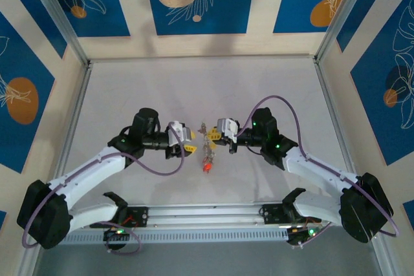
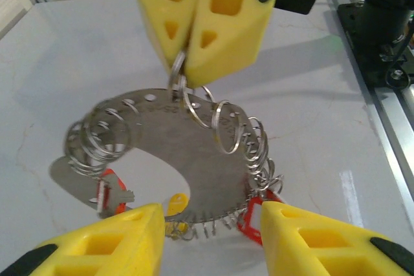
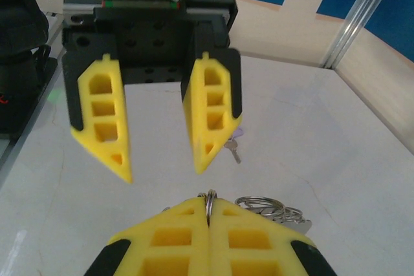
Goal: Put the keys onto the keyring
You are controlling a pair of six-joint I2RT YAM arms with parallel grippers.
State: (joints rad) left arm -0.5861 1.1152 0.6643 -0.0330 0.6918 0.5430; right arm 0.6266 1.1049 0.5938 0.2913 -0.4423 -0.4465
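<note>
Threading step, probably: right end effector (image 2: 183, 69) pinched shut on a loop of the keyring (image 2: 194, 153) at the middle of the table (image 1: 194, 88); left end effector (image 2: 212, 208) half open just short of its lower edge, empty; next needs a steady pinch there.

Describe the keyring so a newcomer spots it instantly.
Start at the table's centre. The right pincer pinches a metal cluster by one thin wire loop. The keyring is its broad flat grey plate with rim holes, far wider than the loops or coloured keys.
</note>
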